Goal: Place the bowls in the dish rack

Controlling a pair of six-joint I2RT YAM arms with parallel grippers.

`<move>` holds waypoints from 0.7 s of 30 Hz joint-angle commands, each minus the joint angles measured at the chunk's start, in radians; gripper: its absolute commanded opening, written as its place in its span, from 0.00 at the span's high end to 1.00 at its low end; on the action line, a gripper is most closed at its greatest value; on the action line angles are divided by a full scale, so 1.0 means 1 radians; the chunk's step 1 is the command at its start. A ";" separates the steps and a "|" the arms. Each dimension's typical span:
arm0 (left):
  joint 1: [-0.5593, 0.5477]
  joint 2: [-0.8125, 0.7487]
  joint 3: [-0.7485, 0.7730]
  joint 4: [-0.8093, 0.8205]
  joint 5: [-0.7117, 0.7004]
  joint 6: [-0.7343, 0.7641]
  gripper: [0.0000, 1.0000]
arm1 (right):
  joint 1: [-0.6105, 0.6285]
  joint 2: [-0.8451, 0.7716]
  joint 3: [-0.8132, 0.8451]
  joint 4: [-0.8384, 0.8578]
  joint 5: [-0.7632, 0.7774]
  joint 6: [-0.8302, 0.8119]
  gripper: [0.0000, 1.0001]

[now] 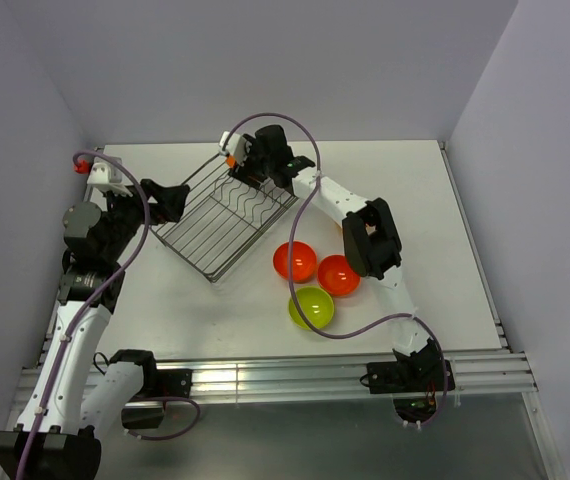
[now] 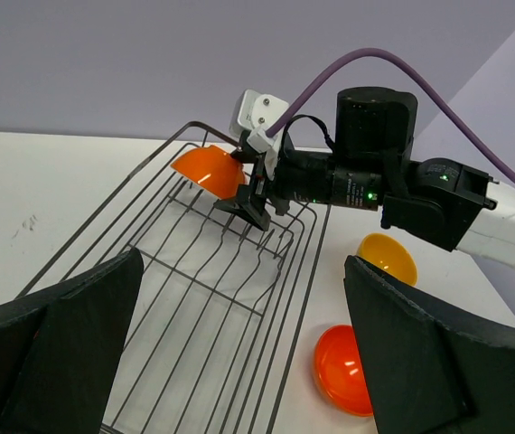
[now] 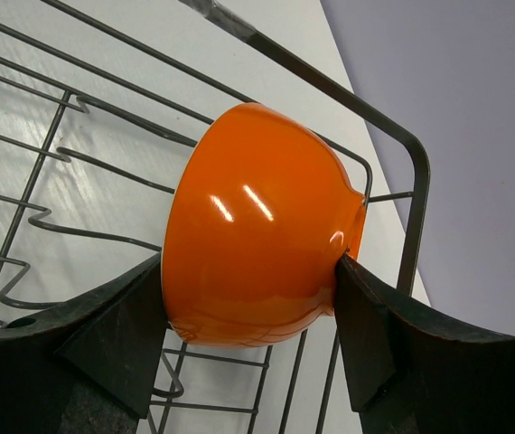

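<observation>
My right gripper point(image 3: 250, 287) is clamped on an orange bowl point(image 3: 257, 217), a finger on each side, holding it tipped on edge over the far corner of the rack point(image 1: 225, 225). The wavy dividers lie just below it, so I judge the slot is straight down from here. I cannot tell whether the bowl touches the wire. That arm is stretched far across the bench point(image 1: 435, 220). My left gripper point(image 1: 172, 197) gapes empty beside the rack's left edge. Two red bowls point(image 1: 294, 261) and a green bowl point(image 1: 311, 307) sit right of the rack, nearer my right arm.
</observation>
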 commanded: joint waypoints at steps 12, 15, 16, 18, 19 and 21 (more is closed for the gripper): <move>0.007 -0.027 -0.008 0.020 0.037 -0.006 0.00 | 0.008 0.058 0.080 0.016 0.013 -0.035 0.80; 0.009 -0.030 -0.012 0.023 0.042 -0.006 0.00 | 0.008 0.061 0.084 0.019 0.022 -0.021 0.58; 0.010 -0.030 -0.012 0.023 0.042 -0.006 0.01 | 0.008 0.061 0.084 0.019 0.025 -0.021 0.52; 0.010 -0.028 -0.014 0.026 0.046 -0.006 0.00 | 0.009 0.059 0.081 0.023 0.028 -0.021 0.46; 0.010 -0.027 -0.014 0.028 0.046 -0.008 0.00 | 0.011 0.058 0.080 0.024 0.030 -0.021 0.41; 0.010 -0.022 -0.012 0.029 0.049 -0.008 0.00 | 0.011 0.048 0.074 0.023 0.030 -0.021 0.37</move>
